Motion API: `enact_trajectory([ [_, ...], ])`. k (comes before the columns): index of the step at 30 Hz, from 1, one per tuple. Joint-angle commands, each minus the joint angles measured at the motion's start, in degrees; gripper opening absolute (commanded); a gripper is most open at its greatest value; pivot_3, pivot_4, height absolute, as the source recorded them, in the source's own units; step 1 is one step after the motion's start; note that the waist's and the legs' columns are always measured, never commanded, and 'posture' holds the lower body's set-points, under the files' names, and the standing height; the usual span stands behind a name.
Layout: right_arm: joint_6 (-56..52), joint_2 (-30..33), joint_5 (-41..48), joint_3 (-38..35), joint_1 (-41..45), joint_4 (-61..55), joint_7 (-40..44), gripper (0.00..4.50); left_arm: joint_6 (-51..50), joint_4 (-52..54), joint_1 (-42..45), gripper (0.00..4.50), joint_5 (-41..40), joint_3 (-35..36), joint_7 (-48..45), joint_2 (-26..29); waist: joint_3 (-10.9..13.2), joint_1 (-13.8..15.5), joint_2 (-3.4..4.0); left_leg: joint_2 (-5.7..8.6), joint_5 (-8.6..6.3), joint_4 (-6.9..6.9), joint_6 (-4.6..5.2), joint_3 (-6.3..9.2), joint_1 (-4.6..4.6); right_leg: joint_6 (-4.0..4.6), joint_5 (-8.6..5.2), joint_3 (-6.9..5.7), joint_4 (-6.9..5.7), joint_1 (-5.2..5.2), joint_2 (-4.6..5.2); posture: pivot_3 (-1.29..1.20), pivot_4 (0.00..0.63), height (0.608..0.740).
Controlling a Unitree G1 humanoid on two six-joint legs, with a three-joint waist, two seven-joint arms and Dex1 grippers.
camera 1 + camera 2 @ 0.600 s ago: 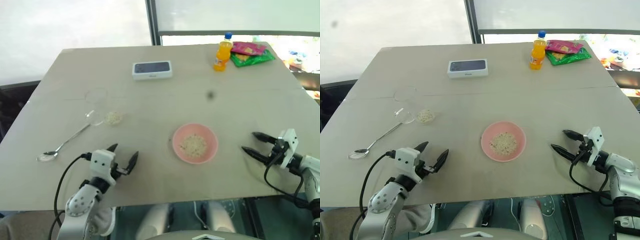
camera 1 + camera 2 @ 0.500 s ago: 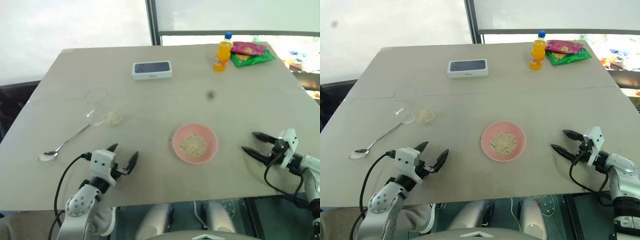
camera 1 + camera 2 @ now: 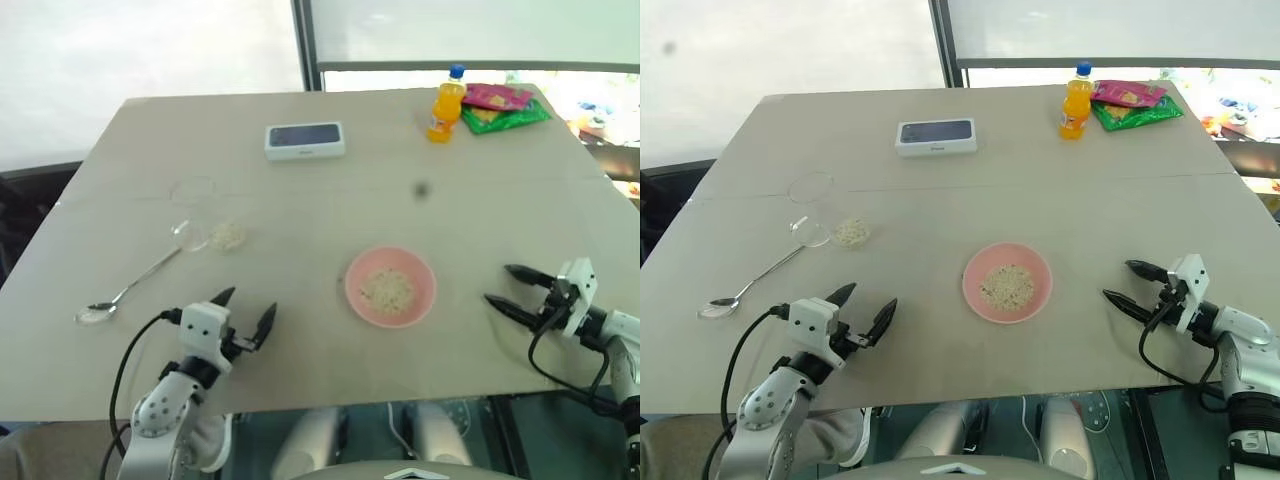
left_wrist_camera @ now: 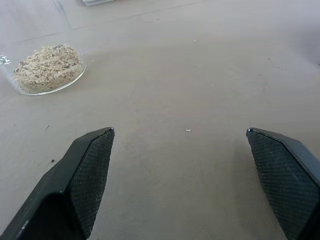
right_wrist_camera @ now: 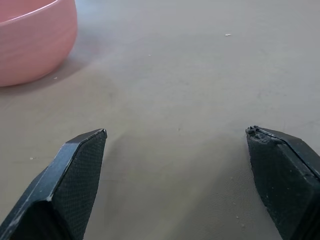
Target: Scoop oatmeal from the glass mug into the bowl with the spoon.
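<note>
From the head views: spoon [image 3: 128, 290] lying on the table ahead and left of the spread, empty left gripper [image 3: 245, 313], handle slanting toward the tipped glass mug [image 3: 192, 232]; clearly the nearer arm. Left wrist view: oatmeal [image 4: 47, 69] heaped in the glass, fingers [image 4: 90, 175] wide apart. Right wrist view: bowl [image 5: 31, 40] ahead, fingers [image 5: 75, 175] spread, nothing held.

A staged test area in a lab or office, not a kitchen: a plain beige table [image 3: 330, 190] stands before a dark-framed window [image 3: 305, 45]. Well beyond both grippers at the far edge lie unrelated props: a boxed phone [image 3: 304, 139], an orange drink bottle [image 3: 446, 104] and snack packets [image 3: 502, 107].
</note>
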State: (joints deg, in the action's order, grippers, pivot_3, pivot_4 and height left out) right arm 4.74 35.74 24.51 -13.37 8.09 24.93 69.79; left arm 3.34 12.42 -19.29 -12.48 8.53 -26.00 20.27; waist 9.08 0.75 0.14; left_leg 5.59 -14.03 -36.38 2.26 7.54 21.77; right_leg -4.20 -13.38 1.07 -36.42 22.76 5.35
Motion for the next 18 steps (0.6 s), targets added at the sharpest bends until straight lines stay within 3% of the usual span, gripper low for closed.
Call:
enact_trajectory([
  [1,0.99,0.73,-0.41,-0.34,0.16,0.82,0.52,4.50,0.01,-2.54,-0.68,4.38,0.71,-0.34,-0.07,-0.29,-0.01,0.02,0.02,0.00,0.00,0.00,0.00,0.00,-0.01,0.00,0.00,0.00,0.00,0.00,0.00,0.00,0.150,0.740],
  [9,0.85,1.31,1.50,-0.84,-0.18,-2.48,2.81,4.50,0.58,-0.87,-0.07,4.38,0.26,2.26,2.33,-1.17,0.01,0.04,0.00,0.00,0.00,-0.01,0.00,0.01,0.00,0.00,0.00,-0.01,0.00,-0.01,0.00,0.00,0.150,0.740],
  [18,-19.25,9.07,16.13,-1.85,0.98,-28.77,6.29,4.50,-9.58,5.14,3.27,4.38,-1.50,13.13,10.63,1.59,0.17,0.18,-0.17,0.01,0.03,-0.08,0.04,0.06,0.37,-0.01,0.01,-0.07,-0.02,0.32,0.02,0.00,0.150,0.740],
])
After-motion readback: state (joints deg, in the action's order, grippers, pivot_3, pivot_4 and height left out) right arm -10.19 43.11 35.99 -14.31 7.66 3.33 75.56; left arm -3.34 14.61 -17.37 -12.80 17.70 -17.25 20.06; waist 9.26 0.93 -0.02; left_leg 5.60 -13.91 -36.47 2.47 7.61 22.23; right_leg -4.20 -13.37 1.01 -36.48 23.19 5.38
